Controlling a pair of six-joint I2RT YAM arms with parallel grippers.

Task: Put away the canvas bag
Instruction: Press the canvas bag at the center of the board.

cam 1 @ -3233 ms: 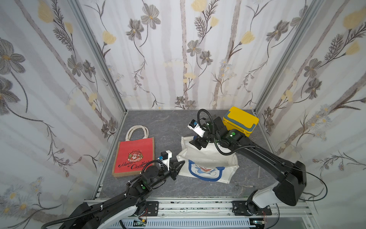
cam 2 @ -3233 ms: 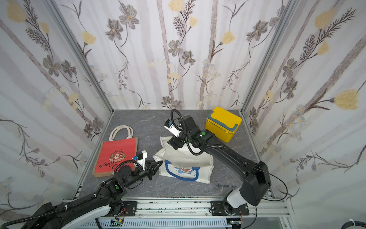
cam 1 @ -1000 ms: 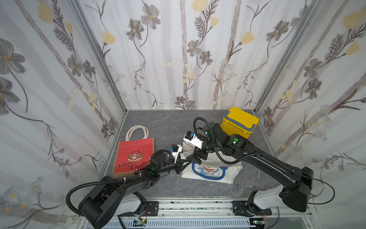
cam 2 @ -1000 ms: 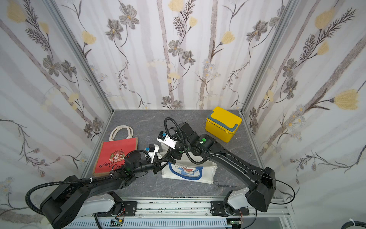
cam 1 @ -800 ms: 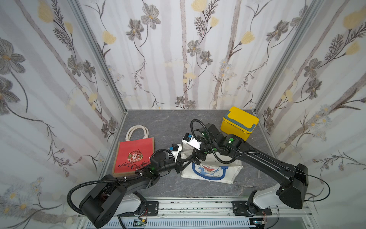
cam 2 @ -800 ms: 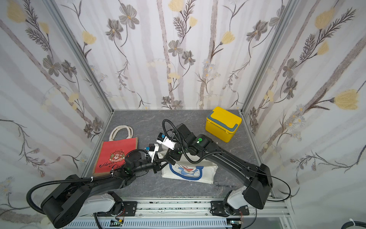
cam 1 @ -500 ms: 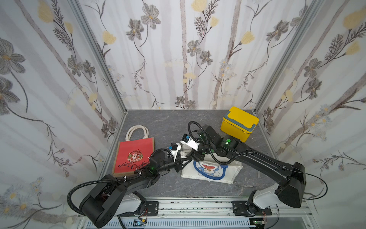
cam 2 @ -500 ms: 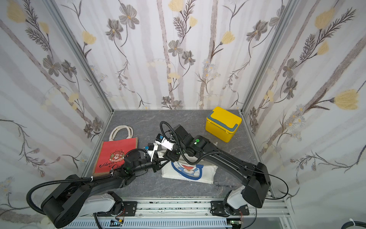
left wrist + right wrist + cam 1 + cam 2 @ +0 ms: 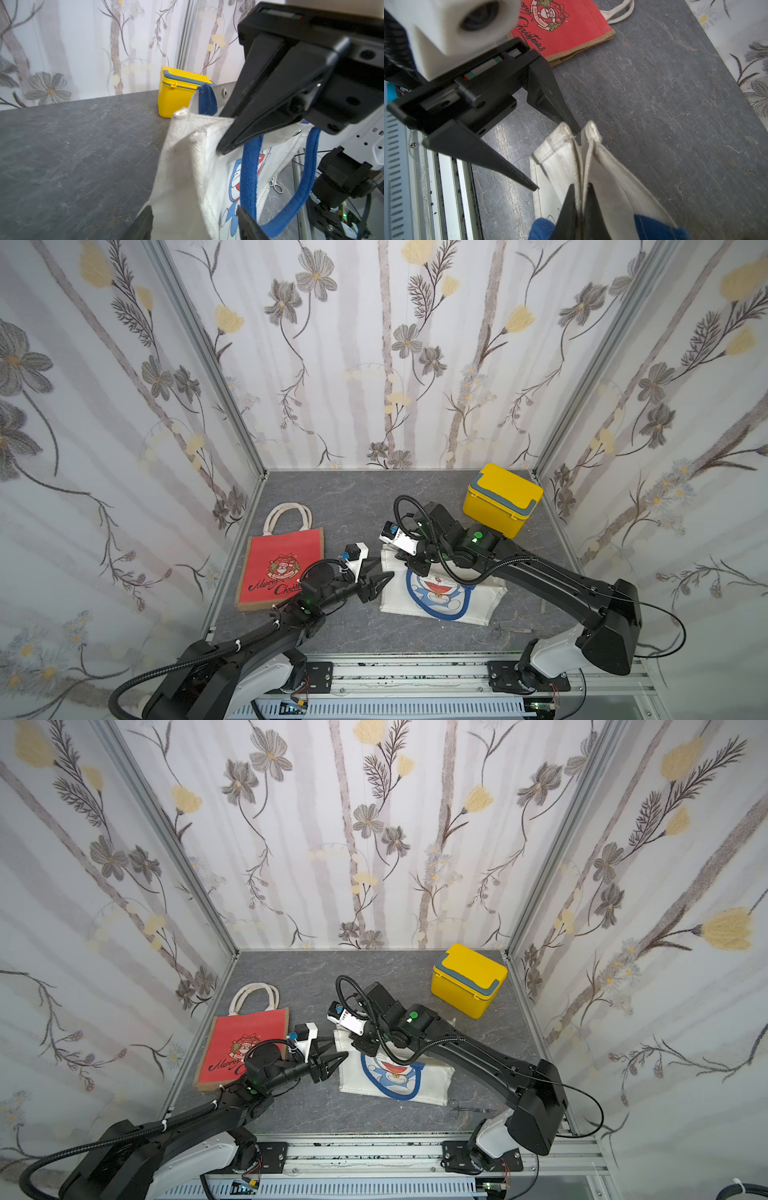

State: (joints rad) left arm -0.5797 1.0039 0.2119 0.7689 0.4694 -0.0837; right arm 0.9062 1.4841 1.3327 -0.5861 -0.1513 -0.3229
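Overhead, in both top views, the canvas bag (image 9: pixel 436 593) rests on the grey table (image 9: pixel 353 489) beside the left gripper (image 9: pixel 386 566), jaws apart. The right wrist view shows the right gripper (image 9: pixel 580 199) clamped on its hem.

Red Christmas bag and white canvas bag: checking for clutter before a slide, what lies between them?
The left gripper, jaws open at the edge of the white canvas bag, beside the red Christmas bag; otherwise bare grey table, as both top views show.
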